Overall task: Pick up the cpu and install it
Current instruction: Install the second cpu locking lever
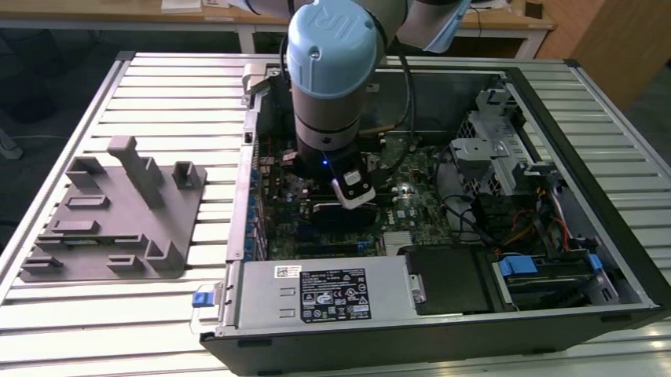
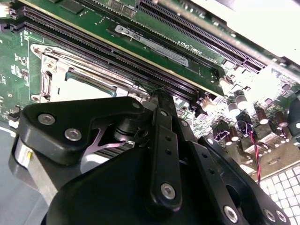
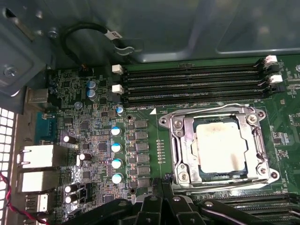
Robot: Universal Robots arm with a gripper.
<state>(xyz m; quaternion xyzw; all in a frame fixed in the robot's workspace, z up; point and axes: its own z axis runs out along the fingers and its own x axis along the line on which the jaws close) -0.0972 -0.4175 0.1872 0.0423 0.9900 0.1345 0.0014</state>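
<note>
One arm reaches down into the open computer case that lies on the slatted counter, and its hand hangs low over the green board. In the first wrist view the cpu already sits inside the socket, its pale metal top facing up, and the metal frame goes around it on all sides. From what I see it lies flat, but I cannot tell if it is fully down in its seat.

In the second wrist view the black links of the hand come together near the tip, and I see nothing between them, so I judge it is empty. The tips are closed all the way. The tip stands just beside the long memory slots, near the edge of the socket.

I think the danger now is small space. If the hand drifts sideways, it could knock the slots or the small round capacitors near the socket. If it presses on the chip at an angle, the chip could tilt and the fine contacts below could bend. A gray holder block rests on the counter, well apart from the case.
</note>
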